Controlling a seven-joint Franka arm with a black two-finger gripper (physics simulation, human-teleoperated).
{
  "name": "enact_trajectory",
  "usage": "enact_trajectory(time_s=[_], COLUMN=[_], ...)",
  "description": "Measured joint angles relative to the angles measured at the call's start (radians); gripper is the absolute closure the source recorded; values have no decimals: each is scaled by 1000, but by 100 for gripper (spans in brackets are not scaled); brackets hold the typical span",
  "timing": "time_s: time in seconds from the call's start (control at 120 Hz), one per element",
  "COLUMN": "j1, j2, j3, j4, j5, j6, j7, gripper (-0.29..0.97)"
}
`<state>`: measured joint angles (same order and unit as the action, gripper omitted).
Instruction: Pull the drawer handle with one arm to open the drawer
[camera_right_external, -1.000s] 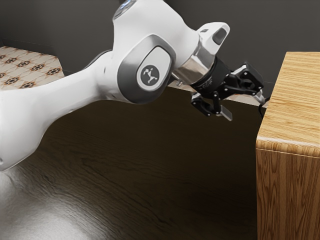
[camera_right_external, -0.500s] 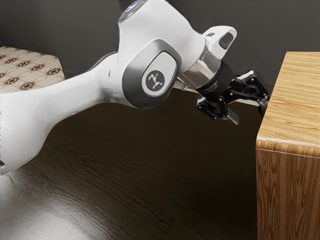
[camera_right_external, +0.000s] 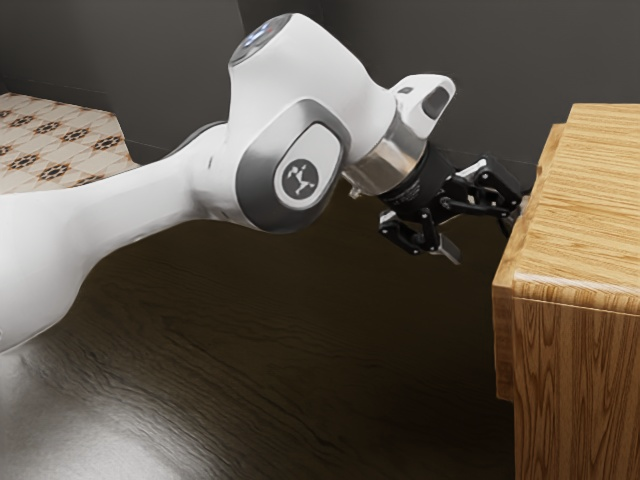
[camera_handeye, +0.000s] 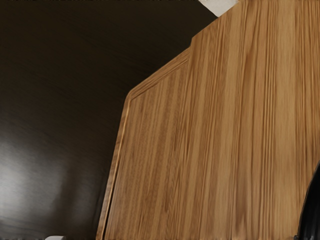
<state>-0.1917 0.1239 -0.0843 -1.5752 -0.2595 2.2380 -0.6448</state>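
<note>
Dark wood floor (camera_right_external: 250, 380); drawer (camera_right_external: 504, 330) now slid out of cabinet (camera_right_external: 590, 300) behind my retreating claw (camera_right_external: 480, 222), grip impossible to tell

A dark wooden surface (camera_right_external: 250, 370) with a dull sheen carries everything, running from the exterior view's left to its right edge. A light wooden cabinet (camera_right_external: 580, 380) stands on it at the exterior view's right, its drawer (camera_right_external: 503, 340) set slightly out from the body. A patch of patterned tiles (camera_right_external: 50, 140) meets the dark surface at the far left, below a dark wall.
</note>
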Motion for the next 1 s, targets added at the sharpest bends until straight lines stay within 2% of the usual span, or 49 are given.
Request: enact_trajectory(time_s=[0.258, 0.35, 0.375, 0.383, 0.408, 0.475, 0.758, 1.0], j1=[54, 102, 149, 149, 75, 74, 167, 163], j2=[-91, -118, -124, -126, -132, -141, -184, -205], j3=[4, -20, -59, -57, 23, 39, -8, -4], j4=[-115, -152, -159, -161, -167, -177, -230, -254], j5=[-9, 3, 8, 9, 14, 14, -26, -48], j6=[23, 34, 36, 36, 38, 43, 56, 59], j7=[-5, -10, -12, -12, -14, -15, -3, 10], gripper=[22, 22, 22, 22, 22, 22, 21, 22])
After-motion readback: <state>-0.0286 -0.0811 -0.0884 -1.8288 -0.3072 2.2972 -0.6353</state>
